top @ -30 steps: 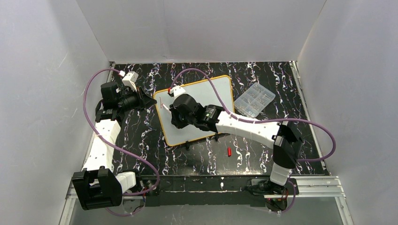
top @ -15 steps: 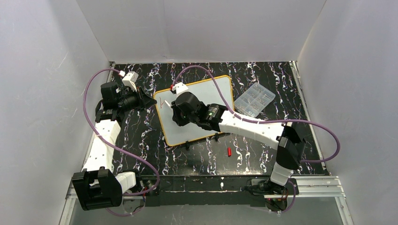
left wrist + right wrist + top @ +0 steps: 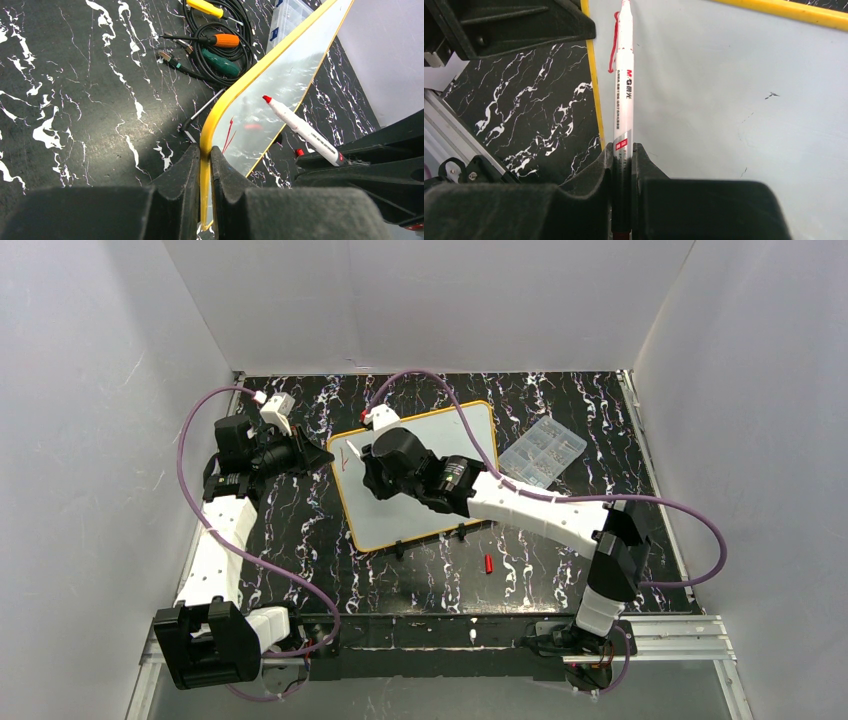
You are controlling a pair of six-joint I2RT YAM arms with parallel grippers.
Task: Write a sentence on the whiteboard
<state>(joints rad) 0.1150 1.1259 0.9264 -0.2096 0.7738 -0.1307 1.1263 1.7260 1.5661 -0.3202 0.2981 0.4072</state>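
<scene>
your right gripper [image 3: 623, 152], clenched on the marker [image 3: 624, 95], has slid up the whiteboard [image 3: 445, 435] held tilted over the table [image 3: 300, 540]; left gripper [image 3: 202, 157] pinches its rim. only the first red strokes show, so nearly the whole sentence remains

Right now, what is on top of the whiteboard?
A few red strokes near its left edge, and the red-tipped marker held over them by the right gripper. The right arm hides the whiteboard's middle.
</scene>
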